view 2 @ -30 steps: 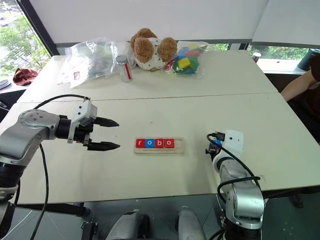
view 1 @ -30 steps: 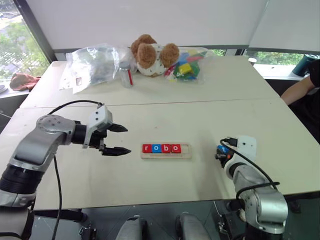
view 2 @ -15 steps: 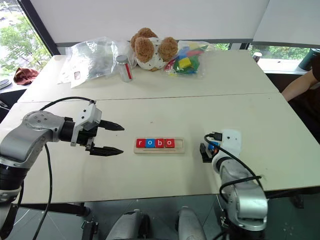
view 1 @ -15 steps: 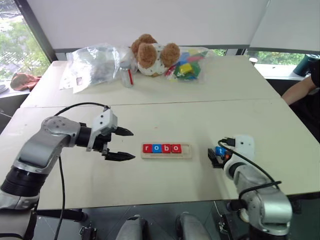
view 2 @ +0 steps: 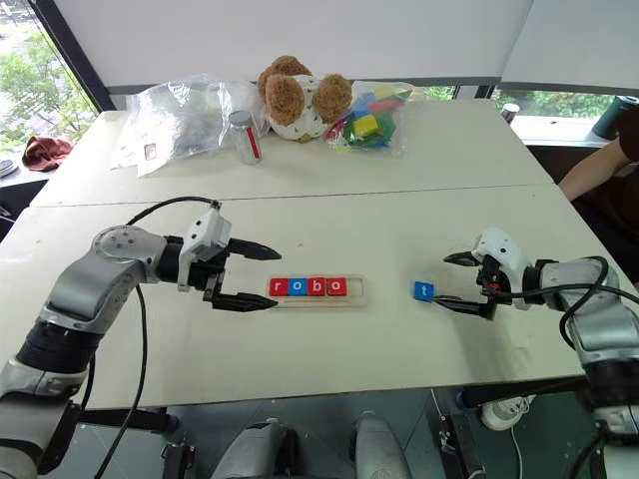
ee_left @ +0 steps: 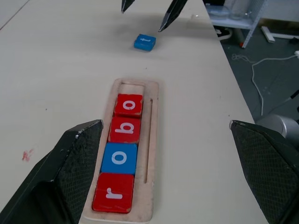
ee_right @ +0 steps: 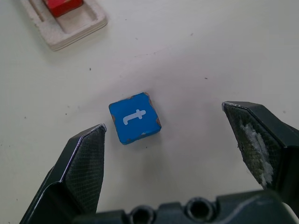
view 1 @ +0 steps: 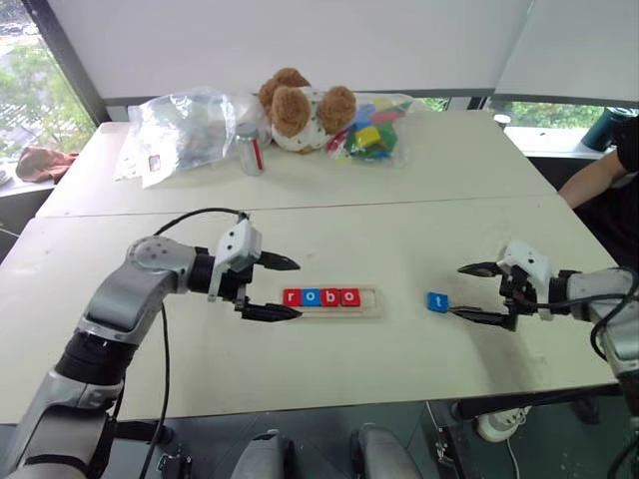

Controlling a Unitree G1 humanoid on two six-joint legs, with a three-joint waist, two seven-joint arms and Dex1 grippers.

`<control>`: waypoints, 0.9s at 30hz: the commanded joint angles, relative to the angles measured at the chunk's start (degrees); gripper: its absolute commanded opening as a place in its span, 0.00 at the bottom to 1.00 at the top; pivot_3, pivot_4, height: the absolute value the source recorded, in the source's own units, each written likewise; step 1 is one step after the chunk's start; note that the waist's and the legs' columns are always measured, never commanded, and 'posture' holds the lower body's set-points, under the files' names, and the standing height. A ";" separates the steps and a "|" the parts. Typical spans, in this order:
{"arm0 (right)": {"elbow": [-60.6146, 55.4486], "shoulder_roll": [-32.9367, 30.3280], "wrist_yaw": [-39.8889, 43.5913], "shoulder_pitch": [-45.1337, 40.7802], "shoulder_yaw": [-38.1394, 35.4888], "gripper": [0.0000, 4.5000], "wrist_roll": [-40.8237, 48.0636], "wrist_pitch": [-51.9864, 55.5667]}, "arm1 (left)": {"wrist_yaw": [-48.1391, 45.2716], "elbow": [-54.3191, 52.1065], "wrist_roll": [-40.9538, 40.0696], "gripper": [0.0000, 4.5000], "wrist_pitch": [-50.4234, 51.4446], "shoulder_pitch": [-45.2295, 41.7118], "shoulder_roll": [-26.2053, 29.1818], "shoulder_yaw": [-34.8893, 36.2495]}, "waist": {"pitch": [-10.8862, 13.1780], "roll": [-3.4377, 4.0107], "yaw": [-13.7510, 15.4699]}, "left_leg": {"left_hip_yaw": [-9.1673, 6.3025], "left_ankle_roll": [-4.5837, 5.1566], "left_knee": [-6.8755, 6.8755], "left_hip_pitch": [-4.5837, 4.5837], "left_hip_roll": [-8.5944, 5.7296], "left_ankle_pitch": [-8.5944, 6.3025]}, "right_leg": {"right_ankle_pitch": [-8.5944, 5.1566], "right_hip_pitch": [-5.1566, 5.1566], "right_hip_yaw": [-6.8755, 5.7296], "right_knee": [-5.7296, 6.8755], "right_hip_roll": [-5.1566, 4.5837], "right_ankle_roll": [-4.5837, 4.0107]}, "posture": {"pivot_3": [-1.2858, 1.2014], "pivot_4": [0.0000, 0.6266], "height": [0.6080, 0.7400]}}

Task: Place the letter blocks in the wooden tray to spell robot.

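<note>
Four letter blocks sit in the wooden tray (view 1: 330, 298), reading r (ee_left: 113, 192), o (ee_left: 119, 157), b (ee_left: 125, 129), o (ee_left: 129, 104) in red, blue, red, red, and the slot at the tray's end nearest the right gripper (view 1: 462, 291) is bare. The fifth block, the blue t block (view 1: 437, 301), lies flat on the white table (view 1: 399, 239) with its letter up, between the tray and the right gripper, just off that gripper's fingertips and touching neither of them. The right gripper's two black fingers are spread wide and hold nothing; in the right wrist view the t block (ee_right: 134, 117) lies ahead of the gap between them, nearer the one finger than the other. The left gripper (view 1: 286, 288) hovers at the tray's other end, by the r, with its fingers spread wide as well and nothing between them; its lower fingertip (view 1: 290, 313) reaches close to the tray's edge, though contact cannot be told. Well beyond both grippers, at the far side of the table, lie a teddy bear (view 1: 303, 106), a clear plastic bag (view 1: 180, 130), a small bottle (view 1: 250, 150) and a bag of coloured toy blocks (view 1: 371, 134). A person's arm (view 1: 597, 180) shows past the table's edge beyond the right gripper.
</note>
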 commanded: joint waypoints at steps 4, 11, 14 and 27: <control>6.88 2.34 3.19 -3.99 4.10 0.97 -2.38 -7.06 | 2.41 -1.11 0.92 1.00 -1.89 2.08 0.41 1.55 | 0.00 0.00 0.39 | 0.01 -0.03 0.07 -0.06 -0.07 0.02 | 0.01 0.00 0.00 -0.01 -0.15 0.00 | 0.52 0.24 1.00; 10.81 4.21 3.25 -5.83 5.12 0.78 -3.17 -9.96 | 2.86 -1.39 3.74 1.00 -4.75 4.60 0.86 0.15 | 0.00 0.01 0.46 | 0.00 -0.08 0.07 -0.07 -0.15 0.03 | 0.01 -0.01 0.01 -0.02 -0.27 0.00 | 0.52 0.24 1.00; 11.01 4.22 3.81 -5.59 5.31 0.44 -3.21 -10.69 | 3.06 -1.43 4.03 1.00 -4.76 4.42 0.73 0.03 | 0.00 0.02 0.39 | -0.02 -0.09 0.07 -0.08 -0.14 0.03 | 0.01 -0.01 0.00 -0.02 -0.28 0.00 | 0.52 0.24 1.00; -1.42 7.29 5.80 -12.14 7.96 0.25 0.47 7.29 | 1.92 2.04 5.62 1.00 -6.18 2.66 1.67 -0.16 | 0.00 0.04 -0.15 | 0.00 -0.11 0.06 -0.11 -0.14 0.04 | 0.02 -0.10 0.05 0.02 -0.29 -0.01 | 0.52 0.24 1.00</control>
